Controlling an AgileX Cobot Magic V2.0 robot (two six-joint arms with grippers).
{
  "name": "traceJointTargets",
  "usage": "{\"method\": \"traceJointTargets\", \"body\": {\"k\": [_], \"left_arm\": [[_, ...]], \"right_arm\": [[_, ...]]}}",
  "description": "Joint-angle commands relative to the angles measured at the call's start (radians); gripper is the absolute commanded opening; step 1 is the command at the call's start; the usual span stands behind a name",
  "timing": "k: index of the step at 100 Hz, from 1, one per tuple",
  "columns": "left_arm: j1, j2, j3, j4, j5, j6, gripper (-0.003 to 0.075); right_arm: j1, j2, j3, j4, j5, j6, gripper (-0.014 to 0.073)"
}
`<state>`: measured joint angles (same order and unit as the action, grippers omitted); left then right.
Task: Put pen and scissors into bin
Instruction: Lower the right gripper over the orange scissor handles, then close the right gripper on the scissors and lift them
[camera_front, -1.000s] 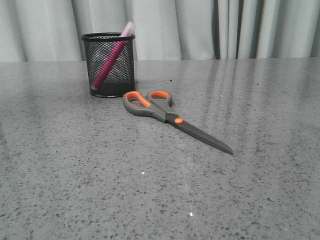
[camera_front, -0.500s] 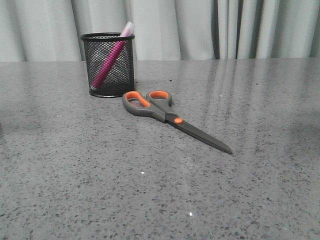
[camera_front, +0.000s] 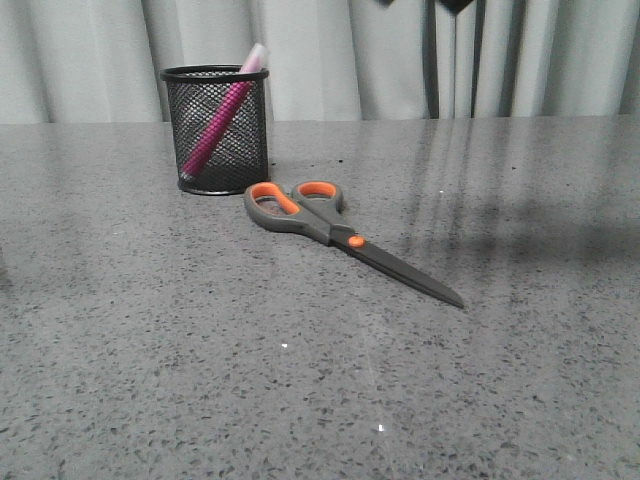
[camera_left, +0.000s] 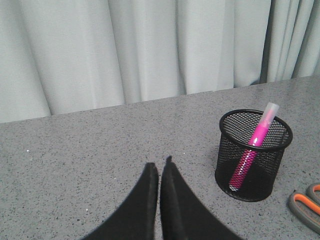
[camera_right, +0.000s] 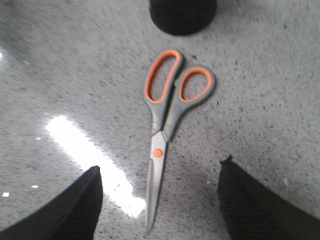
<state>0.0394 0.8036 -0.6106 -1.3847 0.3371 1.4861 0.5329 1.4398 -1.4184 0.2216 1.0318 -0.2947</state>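
Observation:
The black mesh bin (camera_front: 217, 130) stands at the back left of the table with the magenta pen (camera_front: 225, 115) leaning inside it, whitish cap above the rim. The bin (camera_left: 254, 152) and pen (camera_left: 252, 147) also show in the left wrist view. The scissors (camera_front: 340, 235) lie flat just in front of the bin, handles towards it, blades pointing front right. My right gripper (camera_right: 160, 172) is open above the scissors (camera_right: 167, 125), its fingers either side of the blades, apart from them. My left gripper (camera_left: 159, 167) is shut and empty, to the side of the bin.
The grey speckled table (camera_front: 200, 380) runs back to pale curtains (camera_front: 380, 55). A dark part of the right arm (camera_front: 455, 5) shows at the front view's top edge, with its shadow on the table at the right. A bright glare patch (camera_right: 90, 160) lies beside the blades.
A dark part of the right arm has come into the top of the front view, and its shadow has spread over the right of the table. Bin, pen and scissors have not moved.

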Motion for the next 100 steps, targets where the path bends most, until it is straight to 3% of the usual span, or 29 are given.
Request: {"method": "traceJointTargets", "body": {"k": [1,13,100], "left_arm": [[0.002,-0.008,-0.026,-0.036,-0.007,-0.009,-0.0018],[0.002,-0.008,-0.026,-0.038,-0.007,-0.009,-0.0018],[0.002,-0.008,-0.026,-0.045,-0.007,-0.009,-0.0018]], "right_arm": [[0.060,0.061,-0.106,-0.142,0.041,0.117,0.0413],[0.116,0.169,-0.172,-0.222,0.089,0.153,0.0398],[0.124,0.389,-0.194,-0.215,-0.013,0.155,0.0398]]}}
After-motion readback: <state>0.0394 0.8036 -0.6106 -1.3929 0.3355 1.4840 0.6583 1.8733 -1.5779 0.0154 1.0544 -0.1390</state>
